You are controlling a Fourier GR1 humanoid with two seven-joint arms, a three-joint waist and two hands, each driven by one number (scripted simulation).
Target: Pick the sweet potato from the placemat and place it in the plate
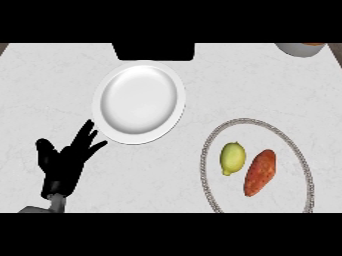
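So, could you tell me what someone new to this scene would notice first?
The white plate stands out, empty, at the upper middle of the counter. At lower right, a round placemat holds a yellow lemon and, beside it, the orange sweet potato. The black left hand rests open at lower left, fingertips near the plate's rim.

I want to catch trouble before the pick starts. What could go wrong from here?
1. The lemon lies close beside the sweet potato on the placemat, so a hand closing on the sweet potato might catch or push the lemon.
2. The left hand, open at the lower left, has its fingertips close to the rim of the plate; moving it could nudge the plate. The right hand is not in view.
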